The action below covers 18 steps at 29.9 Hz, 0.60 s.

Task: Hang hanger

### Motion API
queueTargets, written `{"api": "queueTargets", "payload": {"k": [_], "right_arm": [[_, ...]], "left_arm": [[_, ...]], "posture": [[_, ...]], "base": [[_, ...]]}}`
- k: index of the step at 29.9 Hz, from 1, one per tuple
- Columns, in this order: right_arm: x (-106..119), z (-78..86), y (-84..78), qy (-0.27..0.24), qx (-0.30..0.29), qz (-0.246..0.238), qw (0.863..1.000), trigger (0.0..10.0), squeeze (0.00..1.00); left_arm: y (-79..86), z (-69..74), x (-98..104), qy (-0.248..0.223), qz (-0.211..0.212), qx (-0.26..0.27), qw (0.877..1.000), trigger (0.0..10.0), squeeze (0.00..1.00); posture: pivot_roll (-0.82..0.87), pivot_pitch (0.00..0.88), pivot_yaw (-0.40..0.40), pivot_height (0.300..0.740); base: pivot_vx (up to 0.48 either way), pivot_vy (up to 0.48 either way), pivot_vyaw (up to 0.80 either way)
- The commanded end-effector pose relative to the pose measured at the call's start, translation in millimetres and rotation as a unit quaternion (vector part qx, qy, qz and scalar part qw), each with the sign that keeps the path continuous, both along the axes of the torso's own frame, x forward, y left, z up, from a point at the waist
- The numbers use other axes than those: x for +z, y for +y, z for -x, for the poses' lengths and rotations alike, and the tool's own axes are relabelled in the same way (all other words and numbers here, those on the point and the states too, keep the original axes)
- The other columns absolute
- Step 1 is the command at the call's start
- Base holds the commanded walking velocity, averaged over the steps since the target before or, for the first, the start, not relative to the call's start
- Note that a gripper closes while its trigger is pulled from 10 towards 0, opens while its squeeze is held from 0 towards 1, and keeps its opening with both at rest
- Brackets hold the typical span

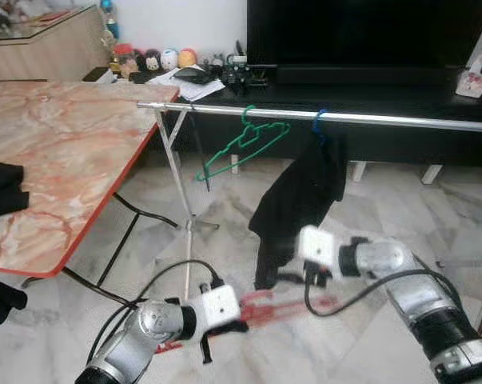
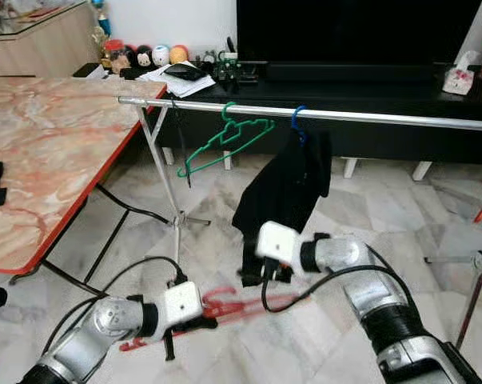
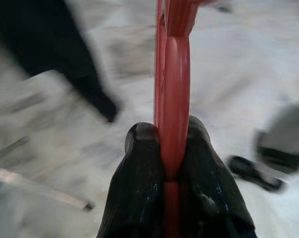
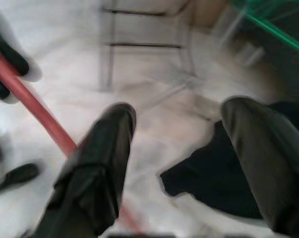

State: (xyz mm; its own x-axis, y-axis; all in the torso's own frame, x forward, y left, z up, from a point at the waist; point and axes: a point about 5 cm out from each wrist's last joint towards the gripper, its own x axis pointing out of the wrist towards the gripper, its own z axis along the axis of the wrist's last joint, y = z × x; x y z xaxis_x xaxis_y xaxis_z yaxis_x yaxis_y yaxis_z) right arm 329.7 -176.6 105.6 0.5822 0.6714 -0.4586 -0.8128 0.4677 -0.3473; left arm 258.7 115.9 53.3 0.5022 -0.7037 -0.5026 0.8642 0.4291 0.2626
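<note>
Low over the floor, my left gripper is shut on a red hanger, whose bar runs out between the two fingers. To its right, my right gripper stands open, with nothing between its fingers, close above the red hanger and in front of the lower part of a black garment. That garment hangs from a blue hanger on a silver rail. An empty green hanger hangs tilted on the rail to its left.
A marble-top table with a red edge stands on the left, black cloth on it. The rail's stand rises beside the table. A black TV console runs behind the rail. Pale tiled floor lies below.
</note>
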Motion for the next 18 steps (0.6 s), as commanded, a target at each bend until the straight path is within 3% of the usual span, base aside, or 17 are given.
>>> {"api": "queueTargets", "payload": {"k": [1,2,3,4,5,6,7,8,9,11,13,14,18], "right_arm": [[-4,-6.9,-13.4,-0.02,-0.084,-0.018,0.996,10.0,0.0],[-4,-6.9,-13.4,-0.02,-0.084,-0.018,0.996,10.0,0.0],[-12,-10.2,-26.0,-0.008,-0.162,-0.036,0.986,10.0,0.0],[-17,-10.2,-33.2,-0.002,-0.201,-0.042,0.979,10.0,0.0],[-17,-10.2,-33.2,-0.002,-0.201,-0.042,0.979,10.0,0.0],[-27,-8.4,-43.7,0.0,-0.257,-0.035,0.966,10.0,0.0],[-36,-5.0,-51.8,0.0,-0.298,-0.021,0.954,10.0,0.0],[-39,-4.0,-54.4,0.0,-0.313,-0.018,0.95,10.0,0.0],[-47,0.4,-60.6,0.008,-0.35,-0.016,0.937,10.0,0.0],[-72,18.3,-70.9,0.052,-0.433,-0.029,0.899,10.0,0.0],[-74,19.3,-71.0,0.054,-0.439,-0.03,0.896,10.0,0.0],[-99,38.2,-64.9,0.103,-0.449,-0.022,0.887,10.0,0.0],[-109,46.4,-61.6,0.122,-0.459,-0.016,0.88,10.0,0.0]], "left_arm": [[19.1,-2.3,-2,-0.011,-0.01,0.064,0.998,0.1,0.0],[19.1,-2.3,-2,-0.011,-0.01,0.064,0.998,0.1,0.0],[27.7,-0.6,-2,-0.014,-0.01,0.091,0.996,2.0,0.0],[31.4,1.5,-3,-0.015,-0.013,0.099,0.995,2.7,0.0],[31.4,1.5,-3,-0.015,-0.013,0.099,0.995,2.7,0.0],[36.7,3.9,-4,-0.02,-0.018,0.118,0.993,7.4,0.0],[40.6,4.9,-5,-0.025,-0.019,0.138,0.99,10.0,0.0],[41.8,5.1,-5,-0.026,-0.017,0.146,0.989,10.0,0.0],[44.7,5.5,-4,-0.033,-0.01,0.168,0.985,10.0,0.0],[52.1,7.0,0,-0.054,0.029,0.233,0.97,10.0,0.0],[52.5,7.2,1,-0.056,0.032,0.239,0.969,10.0,0.0],[58.0,7.7,2,-0.054,0.068,0.292,0.952,10.0,0.0],[60.5,8.8,3,-0.053,0.082,0.317,0.943,10.0,0.0]], "posture": [[-0.12,0.0,0.048,0.74],[-0.12,0.0,0.048,0.74],[-0.1,0.0,0.045,0.74],[-0.1,0.0,0.045,0.74],[-0.1,0.0,0.045,0.74],[-0.1,0.0,0.044,0.74],[-0.1,0.0,0.045,0.74],[-0.1,0.0,0.046,0.74],[-0.1,0.0,0.047,0.74],[-0.1,0.0,0.047,0.74],[-0.1,0.0,0.047,0.74],[-0.09,0.0,0.047,0.74],[-0.09,0.0,0.047,0.74]], "base": [[0.0,0.0,0.0],[0.0,0.0,0.0],[0.0,0.0,0.0],[0.0,0.0,0.0],[0.0,0.0,0.0],[0.0,0.0,0.0],[0.0,0.0,0.0],[0.0,0.0,0.0],[0.0,0.0,0.0],[0.0,0.0,0.0],[0.0,0.0,0.0],[0.0,0.0,0.0],[0.0,0.0,0.0]]}}
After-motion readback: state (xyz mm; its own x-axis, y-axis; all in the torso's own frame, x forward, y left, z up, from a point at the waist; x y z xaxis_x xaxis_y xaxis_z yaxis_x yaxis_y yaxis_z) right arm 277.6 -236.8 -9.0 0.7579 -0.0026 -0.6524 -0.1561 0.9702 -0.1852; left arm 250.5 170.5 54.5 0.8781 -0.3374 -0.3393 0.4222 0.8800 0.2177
